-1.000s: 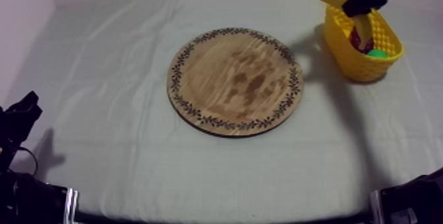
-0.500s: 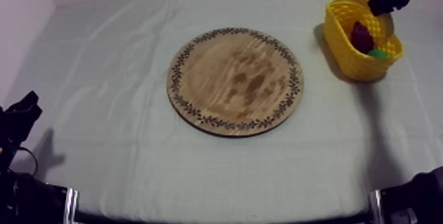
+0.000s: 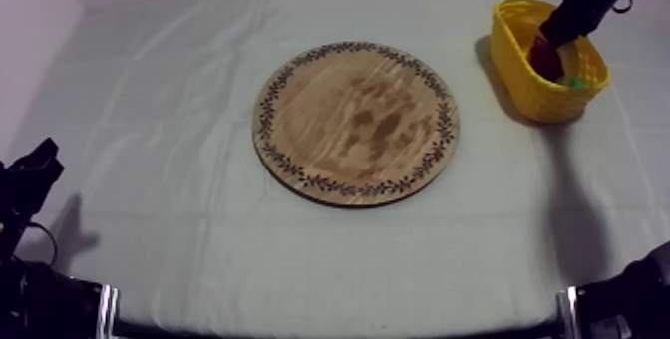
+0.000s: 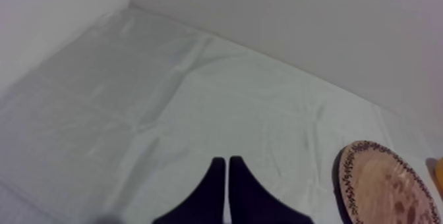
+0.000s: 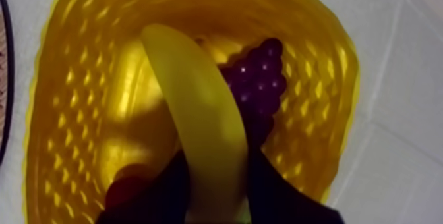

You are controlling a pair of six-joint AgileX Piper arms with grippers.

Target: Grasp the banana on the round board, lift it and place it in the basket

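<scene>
Since half a second ago the right gripper [image 3: 558, 34] has come in from behind the far rim of the basket [image 3: 518, 59] and now stands over its inside. Board [image 3: 356, 122] and left gripper [image 4: 226, 166] are where they were.

Finding 1, right gripper: its fingers [image 5: 173, 190] are pinched on the banana [image 5: 198, 95], one on each flank near one end. The rest of the fruit runs out beyond the fingertips, across the basket's hollow. Grapes [image 5: 258, 82] lie beyond the fingertips and to one side, close against the banana; whether they touch cannot be settled. A dark red shape close beside one finger may be the small red fruit [image 5: 128, 186].

Finding 2, left gripper: fingers pressed together on nothing, bare cloth [image 4: 165, 95] ahead of the tips, the board's edge off to one side.

Finding 3, board: bare, no fruit on it.

Assessment: the pick-up is done and the placing step is in hand. The banana is within the basket's outline but gripped, so the task is not yet complete. Whether it already rests on the contents cannot be told.

Next move, as judged: spread the fingers to let the banana go, with little or no further descent. Then lift straight out, so the fingertips neither catch the lattice wall nor drag the fruit back up. The free end beyond the fingertips should settle inside the rim, not across it.
</scene>
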